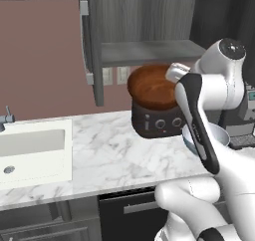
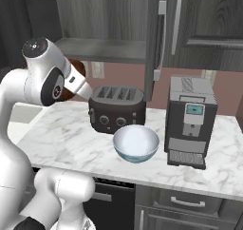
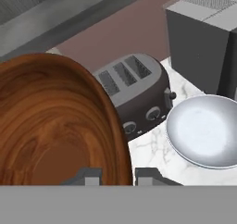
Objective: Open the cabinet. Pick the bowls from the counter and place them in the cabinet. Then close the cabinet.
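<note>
The reddish-brown wooden bowl [image 1: 152, 85] hangs in the air above the toaster, just below the shelf [image 1: 149, 51] of the open cabinet. My gripper [image 3: 118, 177] is shut on the wooden bowl's [image 3: 51, 121] rim, one fingertip [image 3: 88, 176] inside it and one outside. From the right base view the wooden bowl [image 2: 77, 74] is mostly hidden behind my arm. The white bowl with the pale blue outside [image 2: 136, 143] rests upright on the marble counter [image 2: 66, 138] in front of the toaster. The cabinet door [image 1: 92, 46] stands open, edge-on.
A dark toaster [image 2: 116, 108] sits at the back of the counter under the held bowl. A grey coffee machine [image 2: 191, 119] stands to its right. The white sink [image 1: 30, 150] and faucet [image 1: 6, 116] are at the left. A neighbouring cabinet door [image 2: 204, 24] is closed.
</note>
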